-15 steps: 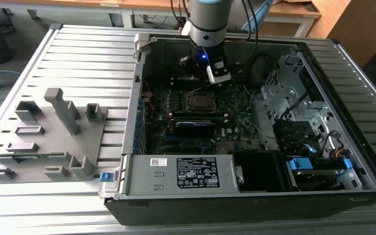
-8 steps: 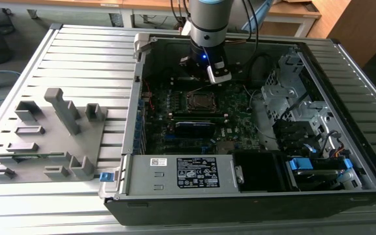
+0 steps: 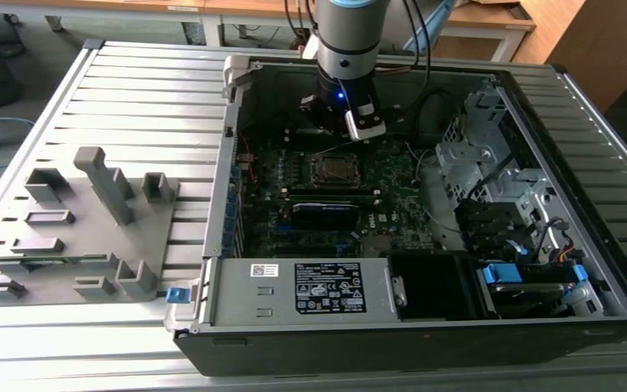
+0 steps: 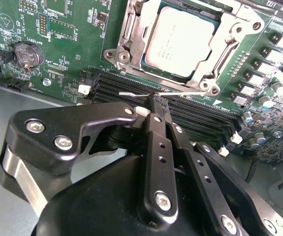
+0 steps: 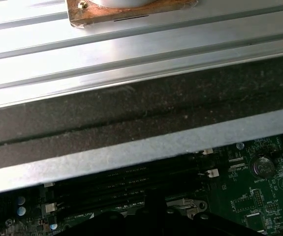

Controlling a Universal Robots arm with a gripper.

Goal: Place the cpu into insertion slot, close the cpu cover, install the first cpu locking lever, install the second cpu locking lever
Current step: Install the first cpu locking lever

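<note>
Inspection runs across the exterior view from its left: a grey plastic fixture tray with upright pegs (image 3: pixel 79 237) lies on the ribbed light-grey metal table (image 3: pixel 128 90), and just beside it stands the open black desktop computer case (image 3: pixel 401 343) with its white-labelled power supply box (image 3: pixel 319 287) at the near edge. Within the case, on the green motherboard (image 4: pixel 57 54), the cpu (image 4: pixel 179 40), a small flat square chip with a dull silver-grey top, sits inside the insertion slot (image 3: pixel 336 169), the square black socket with a silvery rim. The cpu cover (image 4: pixel 131 46), a thin silvery windowed frame, appears to be lowered around the chip, so placement and cover closing are judged done. A thin silvery wire lever (image 4: pixel 180 92) runs along the socket edge beside the long narrow black memory slots (image 4: pixel 195 115); whether either lever is latched cannot be told, so lever work is judged outstanding or in hand. The black gripper (image 4: pixel 157 105) hangs just above that lever, its fingers pressed together with nothing visibly pinched. Further toward the exterior view's right lie drive bays and blue cable connectors (image 3: pixel 509 273). Wooden desks (image 3: pixel 488 20) stand beyond the table.
</note>
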